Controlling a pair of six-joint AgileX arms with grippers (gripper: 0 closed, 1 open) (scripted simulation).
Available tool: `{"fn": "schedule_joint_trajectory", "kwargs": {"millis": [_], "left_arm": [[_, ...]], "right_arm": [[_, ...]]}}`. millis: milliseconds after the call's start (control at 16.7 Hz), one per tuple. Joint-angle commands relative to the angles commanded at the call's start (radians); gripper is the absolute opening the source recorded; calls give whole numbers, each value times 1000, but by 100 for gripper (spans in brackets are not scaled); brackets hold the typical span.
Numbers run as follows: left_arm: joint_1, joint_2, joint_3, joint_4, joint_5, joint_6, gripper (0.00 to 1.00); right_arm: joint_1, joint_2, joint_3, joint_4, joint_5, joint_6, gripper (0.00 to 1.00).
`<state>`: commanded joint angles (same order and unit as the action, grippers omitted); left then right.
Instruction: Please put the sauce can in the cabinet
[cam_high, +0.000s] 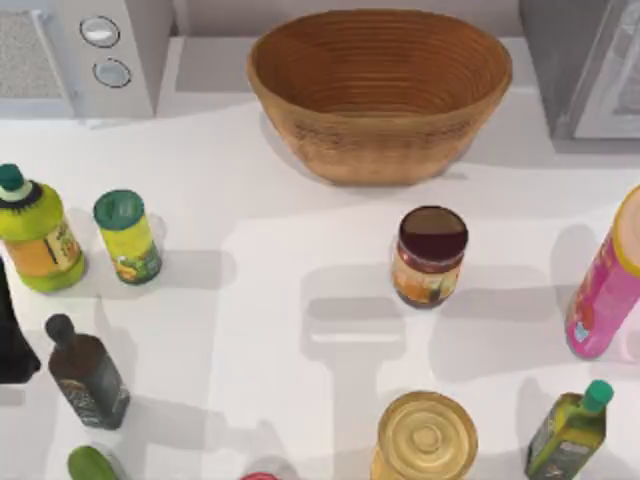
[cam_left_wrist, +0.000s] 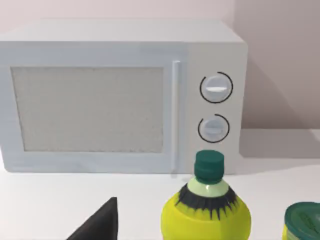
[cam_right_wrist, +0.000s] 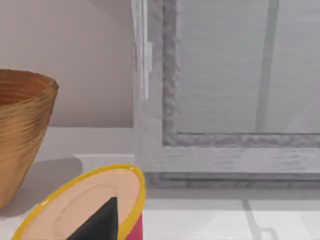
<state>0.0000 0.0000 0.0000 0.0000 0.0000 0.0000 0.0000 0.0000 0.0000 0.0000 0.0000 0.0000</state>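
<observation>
Maroon-topped sauce can (cam_high: 430, 256) upright mid-table, before basket (cam_high: 380, 90).

At the top view's upper right, the frame edge crops the cabinet (cam_high: 585, 65), so you see just a corner and part of its door panel. The white appliance (cam_high: 85, 55) is cut at upper left. Along the bottom edge, the gold-topped can (cam_high: 425, 438) loses its lower body, and a green object (cam_high: 92, 466) and red sliver (cam_high: 260, 476) cannot be identified.
</observation>
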Motion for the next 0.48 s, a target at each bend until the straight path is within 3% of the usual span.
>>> {"fn": "schedule_joint_trajectory", "kwargs": {"millis": [240, 480], "left_arm": [[0, 0, 0, 0, 0, 0, 100], [0, 0, 0, 0, 0, 0, 100]], "right_arm": [[4, 31, 29, 4, -11, -27, 100], [26, 219, 203, 12, -75, -171, 100]]}}
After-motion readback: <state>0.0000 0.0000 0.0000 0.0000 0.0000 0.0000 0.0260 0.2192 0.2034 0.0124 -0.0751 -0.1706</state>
